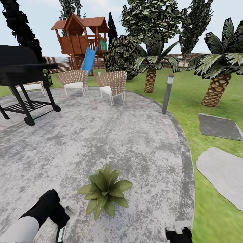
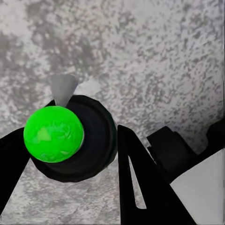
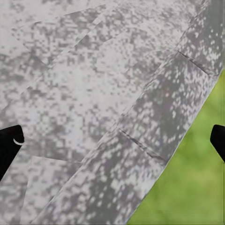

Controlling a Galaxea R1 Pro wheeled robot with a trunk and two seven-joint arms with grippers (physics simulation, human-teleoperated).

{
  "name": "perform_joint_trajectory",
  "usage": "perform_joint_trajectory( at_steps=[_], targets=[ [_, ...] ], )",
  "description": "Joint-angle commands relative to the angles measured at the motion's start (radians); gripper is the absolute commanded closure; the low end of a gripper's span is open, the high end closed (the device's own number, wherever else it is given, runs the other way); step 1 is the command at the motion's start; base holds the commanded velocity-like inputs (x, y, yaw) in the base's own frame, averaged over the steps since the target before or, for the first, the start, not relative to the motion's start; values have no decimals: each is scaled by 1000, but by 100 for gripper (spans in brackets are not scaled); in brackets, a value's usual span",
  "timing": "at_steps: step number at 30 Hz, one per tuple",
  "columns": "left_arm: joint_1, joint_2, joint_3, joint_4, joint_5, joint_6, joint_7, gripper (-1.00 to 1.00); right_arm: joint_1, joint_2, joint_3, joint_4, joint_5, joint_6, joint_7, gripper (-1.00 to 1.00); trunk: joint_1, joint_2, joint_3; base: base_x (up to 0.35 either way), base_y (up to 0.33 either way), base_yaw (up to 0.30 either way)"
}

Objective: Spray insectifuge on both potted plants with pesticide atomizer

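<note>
One potted plant (image 1: 104, 191), a low rosette of broad green leaves, sits on the grey paving (image 1: 111, 135) just ahead of me. My left gripper (image 1: 62, 223) hangs low to the plant's left, a short gap from its leaves. It is shut on the pesticide atomizer (image 1: 60, 235), whose dark green body peeks out below the fingers. In the left wrist view the atomizer (image 2: 96, 140) appears from above as a black round head with a bright green ball on it, held between the black fingers (image 2: 138, 180). My right gripper (image 1: 179, 233) is open over the paving edge, empty (image 3: 112, 143).
A black grill (image 1: 23, 79) stands at the left. Three woven chairs (image 1: 76, 81) (image 1: 113, 85) sit at the paving's far side, and a grey bollard lamp (image 1: 167, 92) at its right rim. Palms (image 1: 217, 88), lawn (image 1: 189, 101) and stepping slabs (image 1: 222, 173) lie to the right.
</note>
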Motion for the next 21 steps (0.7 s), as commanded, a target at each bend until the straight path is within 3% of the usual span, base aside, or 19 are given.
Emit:
perform_joint_trajectory(
  at_steps=[1, 4, 10, 16, 21],
  targets=[
    [-6, -3, 5, -7, -8, 6, -8, 100, -1, -1, -8, 1, 11, -4, -2, -100, 0, 0, -1, 0, 0, 0],
    [-19, -3, 4, -14, -8, 6, -8, 100, -1, -3, -8, 1, 12, -4, -2, -100, 0, 0, -1, 0, 0, 0],
    [-2, 16, 6, 1, -10, -24, 0, 100, -1, -5, -8, 1, 12, -4, -2, -100, 0, 0, -1, 0, 0, 0],
    [29, 19, 6, -10, -10, -46, 6, 100, -1, -4, -8, 0, 11, -4, -2, -100, 0, 0, -1, 30, 15, 0],
    [31, 4, 6, -14, -8, -42, 73, 100, -1, -5, -10, -5, 10, -4, -2, -100, 0, 0, -1, 177, 94, 0]
  ],
)
